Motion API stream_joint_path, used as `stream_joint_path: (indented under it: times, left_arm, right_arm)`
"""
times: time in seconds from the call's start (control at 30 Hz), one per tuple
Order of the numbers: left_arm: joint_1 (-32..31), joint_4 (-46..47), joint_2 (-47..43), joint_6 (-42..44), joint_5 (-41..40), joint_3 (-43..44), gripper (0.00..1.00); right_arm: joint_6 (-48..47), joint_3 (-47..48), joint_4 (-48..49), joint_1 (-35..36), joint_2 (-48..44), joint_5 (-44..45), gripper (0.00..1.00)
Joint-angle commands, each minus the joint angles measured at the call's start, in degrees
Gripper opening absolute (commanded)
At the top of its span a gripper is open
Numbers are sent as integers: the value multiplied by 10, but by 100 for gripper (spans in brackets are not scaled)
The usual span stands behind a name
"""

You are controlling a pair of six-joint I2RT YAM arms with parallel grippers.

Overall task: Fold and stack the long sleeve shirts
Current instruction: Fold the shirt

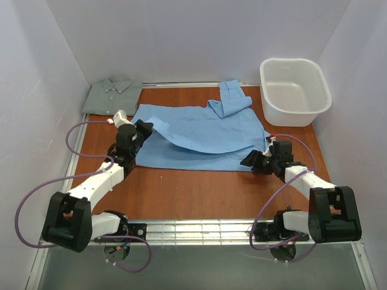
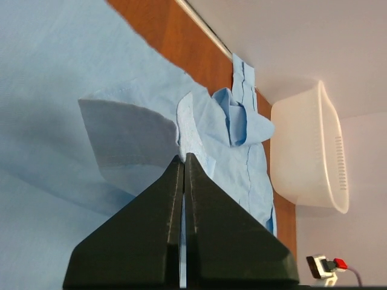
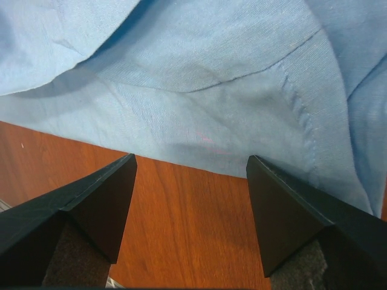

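Pinching a raised fold of the sky-blue shirt at its left edge, the left gripper is clamped tight on the cloth. The shirt lies spread across the middle of the wooden table, one sleeve doubled over near the white basket. The right gripper gapes wide just short of the shirt's near right corner, holding nothing. The grey-green shirt sits folded in the far left corner.

My left arm and right arm are white tubes joined by chunky black housings, on black bases. A thin purple cable loops out beside each. My fingers are matte black wedges tapering to narrow tips
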Motion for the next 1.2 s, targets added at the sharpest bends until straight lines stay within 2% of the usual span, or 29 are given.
stream_joint_path:
  times: [0.0,0.1,0.23,0.33,0.43,0.57,0.7,0.8,0.93,1.03,1.07,1.17]
  left_arm:
    - [-3,14,53,111,54,77,0]
    - [-3,17,109,168,98,129,0]
    - [-3,19,131,221,146,180,0]
    - [-3,30,95,240,137,155,0]
    - [-3,43,39,237,100,75,0]
    - [-3,53,-13,199,51,-54,0]
    - [-3,27,-16,143,23,-100,0]
    - [-3,-37,-11,108,-14,-93,0]
    - [-3,-143,-31,7,-40,-90,0]
    - [-3,-214,-64,-52,-36,-104,0]
    - [-3,-225,-83,-87,-32,-109,0]
    - [-3,-239,-109,-116,-10,-132,3]
  right_arm:
    - [1,-6,4,-8,6,-5,69]
    - [0,-7,5,-9,8,-9,69]
    - [-1,-6,7,-11,9,-15,69]
    - [-2,-6,8,-11,5,-18,69]
    - [-4,-6,10,-11,4,-21,69]
    - [-7,-6,11,-11,5,-30,69]
    - [-22,1,8,-11,9,-43,68]
    - [-23,5,2,-11,6,-47,68]
    - [-28,12,-6,-11,-7,-49,67]
    - [-31,21,-12,-10,-16,-48,67]
    - [-32,23,-14,-8,-18,-48,67]
    - [-32,28,-13,-5,-24,-48,67]
